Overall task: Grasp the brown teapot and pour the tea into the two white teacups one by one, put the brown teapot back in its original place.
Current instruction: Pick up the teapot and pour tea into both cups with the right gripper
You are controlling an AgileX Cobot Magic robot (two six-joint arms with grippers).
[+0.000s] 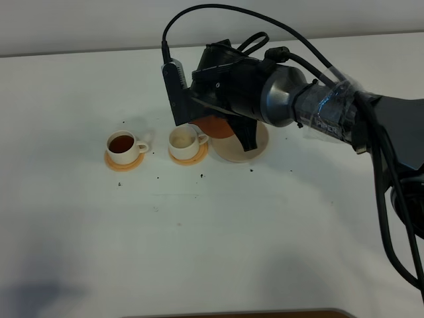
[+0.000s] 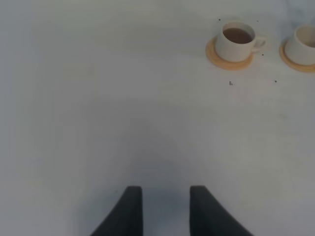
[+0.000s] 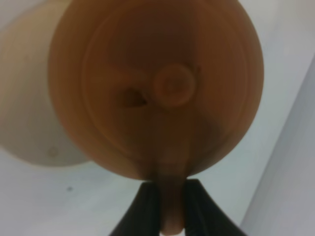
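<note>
My right gripper (image 3: 167, 214) is shut on the loop handle of the brown teapot (image 3: 147, 64), seen lid-up in the right wrist view. From above, only an orange sliver of the teapot (image 1: 216, 126) shows under my right arm, over the left edge of the pale saucer (image 1: 238, 151) and close to the nearer white teacup (image 1: 183, 140). That cup looks pale inside. The other white teacup (image 1: 122, 144), further left, holds dark tea. Both teacups also show in the left wrist view, the full one (image 2: 236, 42) and the other (image 2: 306, 45). My left gripper (image 2: 166, 211) hangs open over bare table.
Each cup stands on a small orange-tan coaster (image 1: 124, 161) (image 1: 189, 157). Dark specks (image 1: 159, 179) dot the white table (image 1: 199, 238) around the cups. My right arm and its cables (image 1: 391, 199) span the right side. A brown edge (image 1: 232, 313) runs along the table's front.
</note>
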